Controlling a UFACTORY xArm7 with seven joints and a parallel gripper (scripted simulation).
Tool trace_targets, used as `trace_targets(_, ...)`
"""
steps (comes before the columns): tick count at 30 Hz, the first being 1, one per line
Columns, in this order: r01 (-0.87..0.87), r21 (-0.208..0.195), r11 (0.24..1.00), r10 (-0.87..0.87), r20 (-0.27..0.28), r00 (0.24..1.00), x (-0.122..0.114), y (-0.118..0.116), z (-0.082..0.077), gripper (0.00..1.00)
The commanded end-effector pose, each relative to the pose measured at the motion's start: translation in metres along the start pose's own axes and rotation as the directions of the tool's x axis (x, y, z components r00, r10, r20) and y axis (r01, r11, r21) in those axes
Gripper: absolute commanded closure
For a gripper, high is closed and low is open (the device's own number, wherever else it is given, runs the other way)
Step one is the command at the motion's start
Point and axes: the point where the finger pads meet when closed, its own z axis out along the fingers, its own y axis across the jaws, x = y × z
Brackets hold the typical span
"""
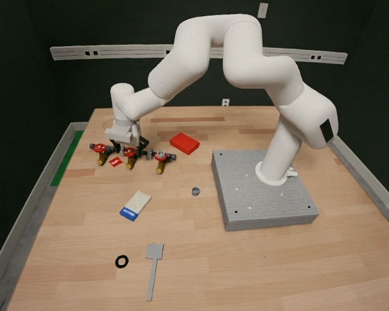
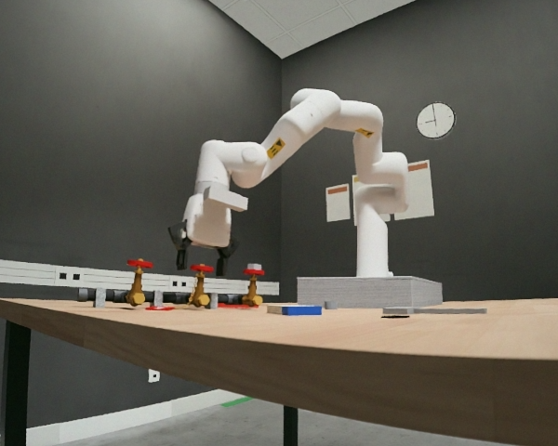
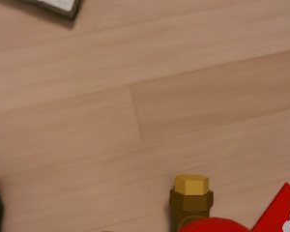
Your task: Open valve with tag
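Note:
Three brass valves with red handwheels stand in a row on a dark pipe at the table's far left: the left valve (image 1: 100, 144), the middle valve (image 1: 129, 152) and the right valve (image 1: 160, 155), which carries a grey cap on top. A red tag (image 1: 115, 162) lies flat between the left and middle valves; its white mark is too small to read. My gripper (image 1: 129, 147) is open, and its fingers straddle the middle handwheel (image 2: 201, 268) without touching it. The wrist view shows the valve's brass body (image 3: 190, 198), the handwheel's rim (image 3: 213, 226) and a corner of the tag (image 3: 282, 213).
A red block (image 1: 184, 143) lies right of the valves. A blue-and-white box (image 1: 135, 205), a small grey cap (image 1: 196, 191), a black ring (image 1: 121, 261) and a grey paddle (image 1: 153, 264) lie nearer the front. My arm's grey base (image 1: 261, 187) stands at the right.

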Motion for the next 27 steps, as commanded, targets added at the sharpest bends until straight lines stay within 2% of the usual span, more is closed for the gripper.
trace_targets(1,-0.137,-0.003,0.991,0.137,0.004,0.991,-0.0003,0.0019,-0.0021,0.00)
trace_targets(5,-0.377,-0.004,0.926,0.377,0.003,0.926,-0.0004,0.0019,-0.0021,0.00)
trace_targets(8,-0.489,-0.005,0.873,0.489,-0.002,0.873,-0.0004,0.0019,-0.0021,0.00)
trace_targets(15,-0.742,-0.005,0.670,0.742,-0.019,0.670,-0.0004,0.0019,-0.0022,0.00)
trace_targets(17,-0.742,-0.005,0.670,0.742,-0.019,0.670,-0.0004,0.0019,-0.0022,0.00)
trace_targets(18,-0.826,-0.003,0.564,0.826,-0.023,0.564,-0.0004,0.0019,-0.0022,0.00)
trace_targets(21,-0.887,0.000,0.462,0.887,-0.030,0.462,-0.0004,0.0019,-0.0022,0.00)
trace_targets(27,-0.979,0.011,0.202,0.979,-0.041,0.202,-0.0005,0.0019,-0.0022,0.00)
